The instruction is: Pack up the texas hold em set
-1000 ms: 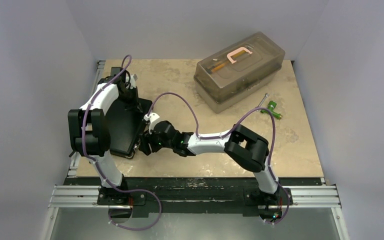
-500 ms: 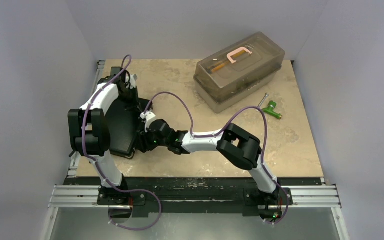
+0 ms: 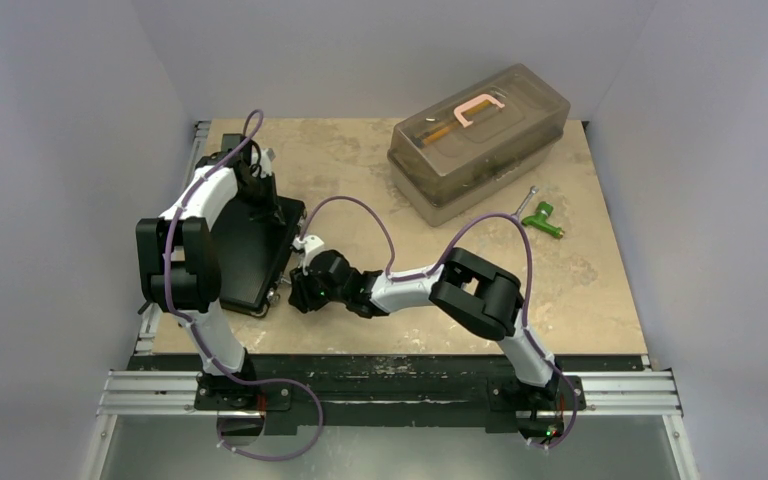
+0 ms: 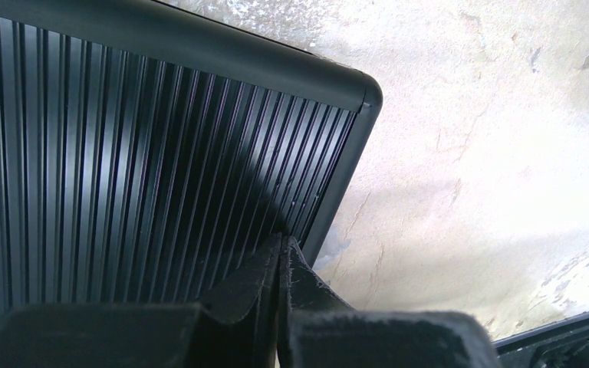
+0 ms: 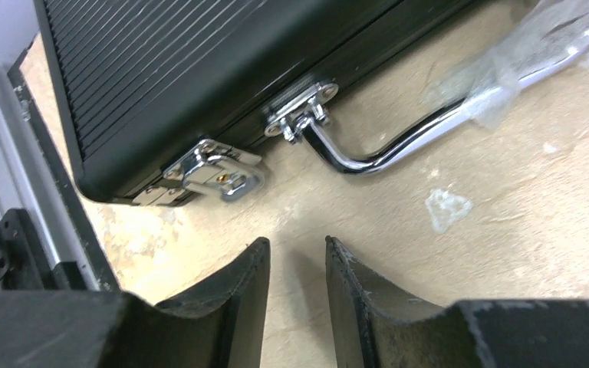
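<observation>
1. The case lies shut and flat in the left part of the top view, on the table. Its long axis runs from the upper to the lower part of the frame. No loose chips or cards show anywhere.
2. The left claw is clenched, fingertips together and holding nothing. It rests on the ribbed lid just inside the case's upper right corner in the top view.
3. The right claw sits low by the case's right long edge, near its lower end. A narrow gap shows between its fingers, with nothing in it.
4. In the right wrist view the latch lies up and left of that claw's tips, near but apart. The handle is up and right. I cannot tell whether the latch is snapped down.
5. Judgement: only the latches seem left. The right arm is nearer them, since they face it.
6. A tub and a green tool stand well apart at upper right.
</observation>
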### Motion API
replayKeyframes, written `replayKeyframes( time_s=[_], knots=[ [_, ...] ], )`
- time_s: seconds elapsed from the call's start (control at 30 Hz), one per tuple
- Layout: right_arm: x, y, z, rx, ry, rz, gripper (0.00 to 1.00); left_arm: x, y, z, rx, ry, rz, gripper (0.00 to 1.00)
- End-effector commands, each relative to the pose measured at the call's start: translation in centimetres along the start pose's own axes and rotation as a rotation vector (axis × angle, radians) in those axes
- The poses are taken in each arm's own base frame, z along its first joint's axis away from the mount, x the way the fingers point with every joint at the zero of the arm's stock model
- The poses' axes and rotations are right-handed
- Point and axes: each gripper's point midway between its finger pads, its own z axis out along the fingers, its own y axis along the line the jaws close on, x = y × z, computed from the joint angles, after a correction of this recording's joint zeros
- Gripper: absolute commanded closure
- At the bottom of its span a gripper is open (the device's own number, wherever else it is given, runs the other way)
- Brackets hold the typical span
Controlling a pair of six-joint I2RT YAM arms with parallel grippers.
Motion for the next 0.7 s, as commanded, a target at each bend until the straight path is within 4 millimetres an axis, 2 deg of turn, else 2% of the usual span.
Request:
replayKeyframes(
  time_s=[0.0,0.1,0.3,0.47,0.53,0.67],
  knots=[
    [0.9,-1.8,0.5,0.062,-0.008,-0.041,0.67,0.7,0.1,1.0,-0.009,0.043,0.032,1.0],
    [1.0,-2.0,0.8,0.078,0.004,-0.067,0.66,0.7,0.1,1.1,-0.01,0.046,0.032,1.0],
    [-0.5,-1.9,-0.6,0.109,-0.045,-0.106,0.62,0.6,0.0,1.0,-0.005,0.04,0.036,1.0],
    [-0.9,0.2,1.2,0.03,-0.026,-0.063,0.63,0.6,-0.1,1.1,0.002,0.041,0.035,1.0],
    [-0.6,0.3,1.8,0.033,-0.03,-0.039,0.65,0.7,-0.5,1.2,0.005,0.048,0.045,1.0],
    [0.1,0.0,2.8,0.048,-0.019,-0.028,0.79,0.7,-0.6,1.2,0.007,0.046,0.049,1.0]
  ],
)
